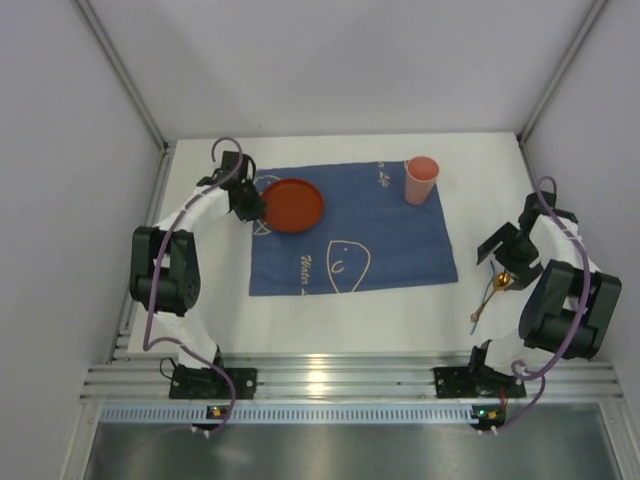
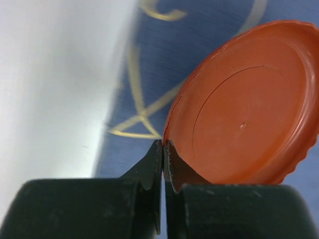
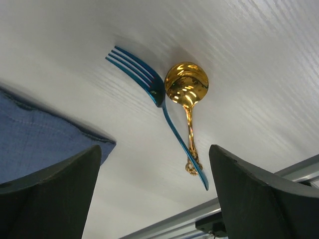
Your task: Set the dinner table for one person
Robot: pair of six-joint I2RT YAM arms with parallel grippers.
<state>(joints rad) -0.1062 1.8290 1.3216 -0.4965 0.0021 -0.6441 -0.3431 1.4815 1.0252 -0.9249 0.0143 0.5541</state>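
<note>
From above, the white table (image 1: 400,320) fills the middle of the frame. Its long axis runs left to right, parallel to the rail (image 1: 350,380) along the bottom. A blue mat (image 1: 400,240) lies on it, with a red plate (image 1: 292,204) at upper left and a pink cup (image 1: 421,180) at upper right.

Left wrist: the left gripper (image 2: 163,145) is pinched fully closed at the plate's rim, with the rim held between its fingers.

Right wrist: the right gripper (image 3: 154,147) gapes wide and empty above 1 fork (image 3: 164,114) and 1 spoon (image 3: 185,84), which lie touching on bare table.

pale script on the blue mat (image 1: 410,240) seems to read "water"; other lettering illegible.
</note>
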